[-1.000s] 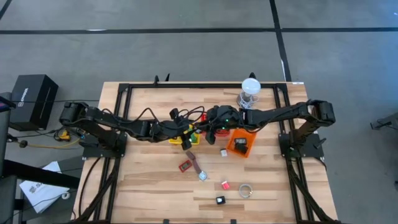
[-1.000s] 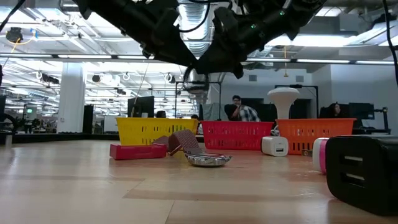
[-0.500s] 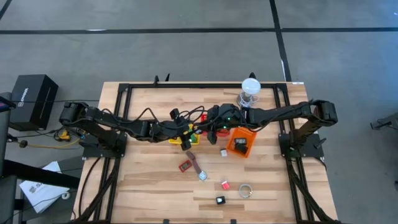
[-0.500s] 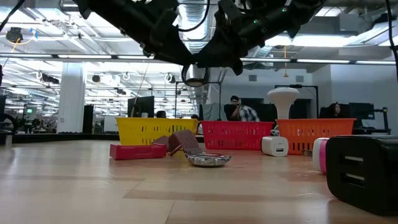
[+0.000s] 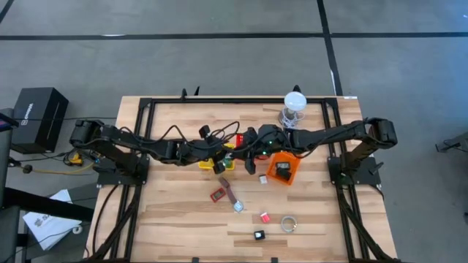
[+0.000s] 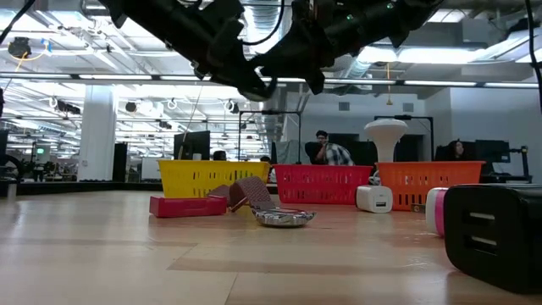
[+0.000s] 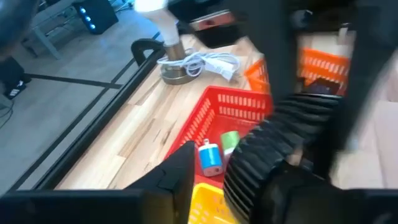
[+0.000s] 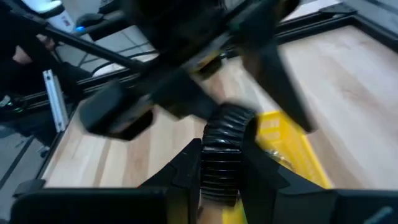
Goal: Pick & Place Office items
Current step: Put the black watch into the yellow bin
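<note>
the right end effector [image 8: 221,177] is over the yellow basket [image 8: 281,138] at mid-bench, its fingers [image 8: 180,169] partly closed on a black ribbed item [image 8: 221,148] that stands upright between them; in the high view it [image 5: 249,156] sits around where the yellow basket and the red basket [image 5: 235,138] meet; the left end effector [image 5: 221,165] reaches in from the other side, just beside it, over the yellow basket's near edge; whether its fingers are apart or closed i cannot tell, nor whether it has hold of anything; in the left wrist view the ribbed item [image 7: 268,163] fills the frame close by; past it the red basket [image 7: 231,111] holds a blue-and-white item [image 7: 210,159] and a green item [image 7: 230,140]; the white-topped object [image 7: 166,38] stands near the bench's far edge.

on the bare bench [image 5: 168,212], nearer the front: a red item [image 5: 218,195] just beside a brown strip [image 5: 230,191], a silver piece [image 5: 238,207] at the strip's end, a white cube [image 5: 262,178] beside the orange basket, a pink item [image 5: 265,217], a ring [image 5: 289,223] and a black item [image 5: 259,234]; a person [image 6: 330,151] shows in the room behind.
</note>
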